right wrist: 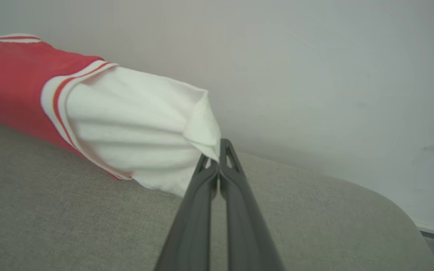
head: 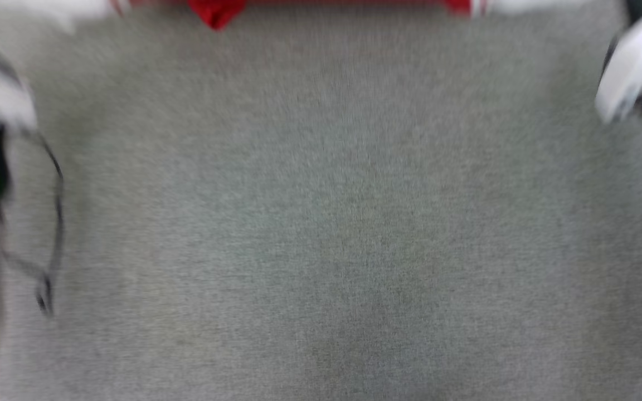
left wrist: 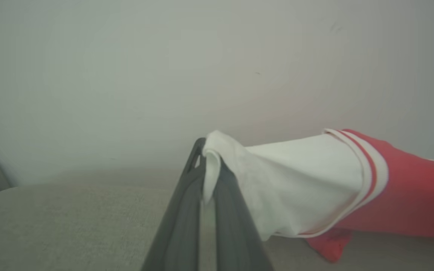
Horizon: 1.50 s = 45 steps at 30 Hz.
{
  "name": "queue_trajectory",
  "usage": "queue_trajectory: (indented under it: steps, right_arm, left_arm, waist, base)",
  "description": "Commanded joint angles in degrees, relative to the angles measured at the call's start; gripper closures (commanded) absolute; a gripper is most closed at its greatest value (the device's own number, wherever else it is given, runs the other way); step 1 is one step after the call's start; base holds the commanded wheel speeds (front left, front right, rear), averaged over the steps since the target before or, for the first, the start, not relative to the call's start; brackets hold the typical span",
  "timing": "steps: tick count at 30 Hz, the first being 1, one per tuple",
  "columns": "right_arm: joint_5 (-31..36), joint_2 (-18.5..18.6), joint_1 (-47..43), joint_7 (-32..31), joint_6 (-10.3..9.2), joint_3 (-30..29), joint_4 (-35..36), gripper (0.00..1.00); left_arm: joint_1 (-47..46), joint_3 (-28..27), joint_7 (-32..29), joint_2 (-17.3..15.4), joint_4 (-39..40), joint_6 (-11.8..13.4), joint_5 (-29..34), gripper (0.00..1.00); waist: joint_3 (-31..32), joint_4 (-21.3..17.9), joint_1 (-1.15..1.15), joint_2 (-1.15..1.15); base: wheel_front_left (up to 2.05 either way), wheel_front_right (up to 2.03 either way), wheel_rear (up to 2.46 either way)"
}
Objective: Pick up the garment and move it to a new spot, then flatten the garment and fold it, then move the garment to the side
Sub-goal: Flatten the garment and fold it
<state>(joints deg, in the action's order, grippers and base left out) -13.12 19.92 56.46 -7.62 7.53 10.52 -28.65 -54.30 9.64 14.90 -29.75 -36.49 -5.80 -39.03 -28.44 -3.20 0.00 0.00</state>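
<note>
A white sleeve of the garment point(left wrist: 409, 188) is clamped in the left gripper point(left wrist: 210, 155), the other in the right gripper point(right wrist: 217, 155), above the grey surface point(right wrist: 51, 210)

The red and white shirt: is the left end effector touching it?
Touching. The left wrist view shows the left end effector shut on the garment, sleeve cloth pinched between its fingers.

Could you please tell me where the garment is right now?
At the head view's top edge, the garment stretches over the grey surface, its white sleeves pinched by the left tool and the right tool.
</note>
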Motion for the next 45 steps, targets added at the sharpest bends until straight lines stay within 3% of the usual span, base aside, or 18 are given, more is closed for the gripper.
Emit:
queue_trajectory:
  steps: [1, 6, 14, 20, 27, 28, 29, 30, 31, 39, 45]
  right_arm:
    - [-0.59, 0.04, -8.56, -2.11, -0.08, -1.17, 4.64, 1.00]
    - [-1.00, 0.33, -23.20, -5.70, -0.08, -3.85, 14.30, 1.00]
    - [-1.13, -3.45, -48.17, -12.97, -0.08, -9.54, 27.70, 1.00]
    - [-2.23, -6.78, -61.48, -16.55, -0.08, -9.32, 28.68, 1.00]
    - [-2.90, -7.47, -70.06, -17.16, -0.07, -10.41, 26.74, 1.00]
    - [-2.96, -7.48, -70.82, -17.12, -0.07, -10.55, 26.45, 0.93]
    - [-3.49, -7.95, -71.54, -17.04, -0.07, -10.80, 26.22, 0.70]
    - [-3.78, -8.19, -72.05, -17.22, -0.07, -10.94, 26.01, 0.14]
    - [-3.91, -8.15, -72.52, -17.22, -0.06, -11.00, 25.90, 0.00]
    - [-5.36, -8.73, -67.11, -13.95, -0.06, -14.63, 28.49, 0.00]
    - [-6.01, -8.81, -52.51, -13.51, -0.06, -20.14, 23.83, 0.00]
  left_arm:
    - [9.24, -2.39, 0.40, 0.95, 4.27, 1.42, -0.30, 1.00]
    - [24.49, -4.59, 0.41, 2.91, 11.47, 4.10, -1.20, 1.00]
    - [49.21, -4.01, -4.06, 4.67, 25.98, 11.73, -1.51, 1.00]
    - [61.44, -3.31, -8.50, 5.84, 31.35, 14.50, -4.06, 1.00]
    - [69.08, -0.72, -11.70, 6.35, 33.26, 16.48, -3.66, 1.00]
    - [69.78, -0.41, -12.01, 6.33, 33.25, 16.61, -3.51, 1.00]
    - [70.21, -0.22, -11.97, 6.41, 33.48, 16.82, -3.49, 1.00]
    - [70.40, -0.08, -11.86, 6.57, 33.69, 16.88, -3.53, 1.00]
    - [70.51, 0.11, -11.92, 6.68, 33.83, 16.96, -3.51, 1.00]
    - [68.61, 1.21, -12.41, 6.41, 35.96, 16.95, -2.53, 1.00]
    - [63.70, 1.95, -12.03, 6.58, 38.37, 16.21, -1.64, 1.00]
  waist:
    - [7.06, 1.02, 0.00, 0.00]
    - [12.44, 1.81, 0.00, 0.00]
    - [20.78, 2.12, 0.00, 0.00]
    - [25.35, 2.50, 0.00, 0.00]
    - [28.09, 3.27, 0.00, 0.00]
    - [28.28, 3.41, 0.00, 0.00]
    - [28.44, 3.51, 0.00, 0.00]
    - [28.52, 3.60, 0.00, 0.00]
    - [28.61, 3.73, 0.00, 0.00]
    - [27.18, 4.62, 0.00, 0.00]
    - [21.46, 6.87, 0.00, 0.00]
  base:
    - [0.00, 0.00, 0.00]
    - [0.00, 0.00, 0.00]
    - [0.00, 0.00, 0.00]
    - [0.00, 0.00, 0.00]
    - [0.00, 0.00, 0.00]
    - [0.00, 0.00, 0.00]
    - [0.00, 0.00, 0.00]
    - [0.00, 0.00, 0.00]
    - [0.00, 0.00, 0.00]
    - [0.00, 0.00, 0.00]
    - [0.00, 0.00, 0.00]
